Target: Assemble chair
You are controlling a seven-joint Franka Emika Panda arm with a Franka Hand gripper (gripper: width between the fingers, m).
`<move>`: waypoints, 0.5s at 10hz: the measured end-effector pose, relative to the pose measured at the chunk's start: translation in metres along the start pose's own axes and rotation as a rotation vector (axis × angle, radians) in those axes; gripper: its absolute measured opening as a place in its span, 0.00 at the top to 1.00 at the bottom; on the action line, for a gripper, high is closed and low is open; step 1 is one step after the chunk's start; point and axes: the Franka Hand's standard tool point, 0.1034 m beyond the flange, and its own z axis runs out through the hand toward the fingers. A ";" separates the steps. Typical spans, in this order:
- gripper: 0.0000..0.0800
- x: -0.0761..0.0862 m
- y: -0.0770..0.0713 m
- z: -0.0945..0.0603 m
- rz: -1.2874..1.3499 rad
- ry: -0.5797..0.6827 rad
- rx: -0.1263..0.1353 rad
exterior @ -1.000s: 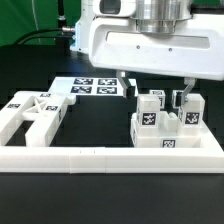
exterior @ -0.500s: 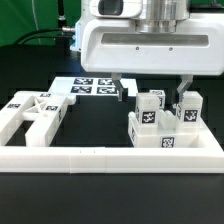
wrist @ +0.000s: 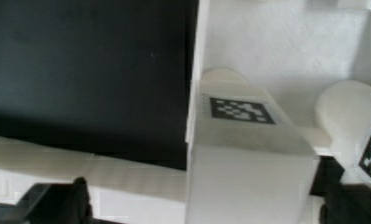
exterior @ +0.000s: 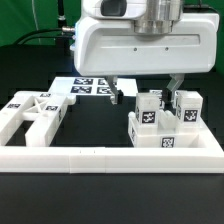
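The chair [exterior: 160, 136] is in loose parts, in two groups on the black bench [exterior: 100, 125]. On the exterior view's right a flat slab carries upright square posts, each with a black-and-white tag. On the exterior view's left a second group of white bars [exterior: 30, 115] lies well apart from it. Both groups sit against the long white border rail [exterior: 100, 160]. The rail probably serves as a stop, so a part pushed against it stays square and cannot slide while another part is fitted. The marker board [exterior: 95, 87] lies flat behind them, carrying nothing.

The claw [exterior: 147, 92] hangs over the right-hand group with its jaws spread wide, and it holds nothing. In the exterior view its two fingers come down on either side of the nearer post [exterior: 150, 108], with the other post [exterior: 190, 108] just beside the far finger. The wrist view shows the same: the tagged post [wrist: 244, 130] stands between the dark fingertips [wrist: 57, 200], with space on both sides and no contact that I can make out. The claw seems lined up either to take that post or to leave it standing; which of the two cannot be told.
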 end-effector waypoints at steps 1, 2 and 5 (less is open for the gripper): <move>0.30 0.000 0.000 0.000 0.008 0.000 0.000; 0.47 0.000 0.000 0.000 0.008 0.000 0.000; 0.64 0.000 0.000 0.000 0.038 0.000 0.000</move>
